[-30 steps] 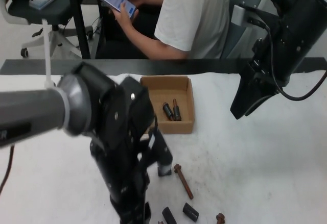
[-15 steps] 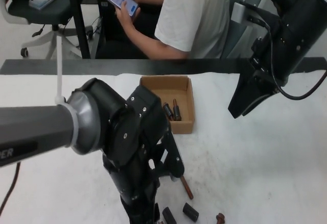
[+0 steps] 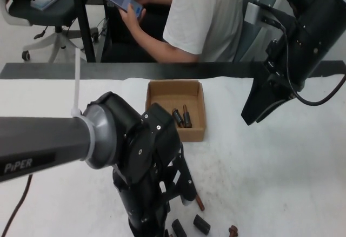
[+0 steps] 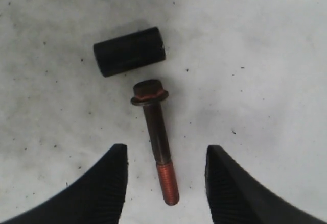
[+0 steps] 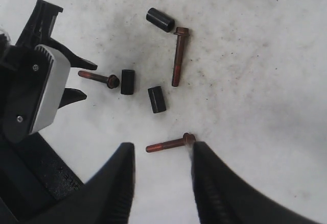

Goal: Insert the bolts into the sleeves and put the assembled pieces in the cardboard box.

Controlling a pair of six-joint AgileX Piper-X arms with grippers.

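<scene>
Left tool (image 4: pixel 164 155) open, fingers either side of the bolt (image 4: pixel 155 132) at its threaded end. Bolt lies flat on the desk (image 4: pixel 265 55), lower centre of the high view. Its long axis points away from the tool, head just short of a sleeve (image 4: pixel 129 50). Right tool (image 5: pixel 161 150) open, well apart.

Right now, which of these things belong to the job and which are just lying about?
Job: bolts, sleeves, cardboard box, assembled pieces inside it, left end effector open astride one bolt.
Lying about: office chair, black pole behind the bench.
</scene>
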